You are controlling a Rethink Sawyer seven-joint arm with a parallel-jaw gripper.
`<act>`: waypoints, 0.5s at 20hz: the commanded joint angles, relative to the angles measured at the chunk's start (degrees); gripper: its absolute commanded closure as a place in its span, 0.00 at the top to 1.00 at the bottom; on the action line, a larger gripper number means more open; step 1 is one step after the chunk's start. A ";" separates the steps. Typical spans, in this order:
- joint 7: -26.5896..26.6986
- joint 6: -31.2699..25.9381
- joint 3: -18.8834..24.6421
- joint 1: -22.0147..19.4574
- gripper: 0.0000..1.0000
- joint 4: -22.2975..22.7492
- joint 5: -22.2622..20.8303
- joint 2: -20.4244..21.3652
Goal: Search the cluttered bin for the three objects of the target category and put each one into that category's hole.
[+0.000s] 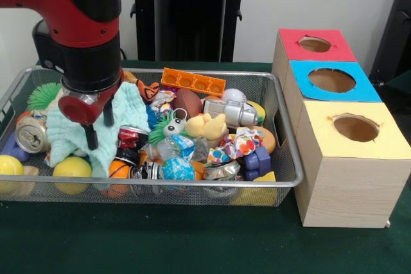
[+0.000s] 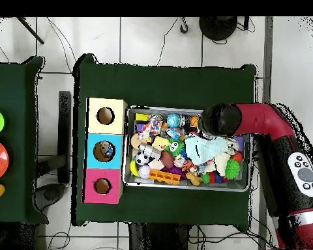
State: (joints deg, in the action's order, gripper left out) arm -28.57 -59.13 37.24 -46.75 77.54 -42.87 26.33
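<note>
The gripper (image 1: 98, 122) is seen low over the bin's (image 1: 282, 183) end farthest from the boxes, its jaws spread apart above a mint-green cloth (image 1: 131, 117), nothing held. The bin rests on the green tabletop (image 1: 160, 242), just beside the wooden boxes. The blue-framed hole (image 1: 331, 80) lies between the red-framed hole (image 1: 314, 44) and the yellow-framed hole (image 1: 356, 128).

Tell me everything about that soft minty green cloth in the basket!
The mint green cloth looks soft and fluffy, like a small towel. It lies crumpled on top of the toys at one end of the wire basket, draped over a crushed can and a yellow ball. The robot's tool hangs right in front of it.
</note>
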 commanded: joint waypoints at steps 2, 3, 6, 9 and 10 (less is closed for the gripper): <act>-2.18 12.77 -0.32 -3.35 1.00 10.88 -0.60 -3.89; -2.46 13.98 -0.03 -3.79 1.00 11.62 -0.33 -4.04; -2.95 17.40 0.90 -5.51 1.00 14.05 0.57 -4.10; -3.66 18.11 1.51 -6.66 1.00 15.84 2.61 -3.74; -3.78 18.12 1.57 -6.79 1.00 16.42 3.10 -3.40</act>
State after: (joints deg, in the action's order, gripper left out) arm -28.57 -44.64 37.29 -51.78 85.25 -41.67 24.83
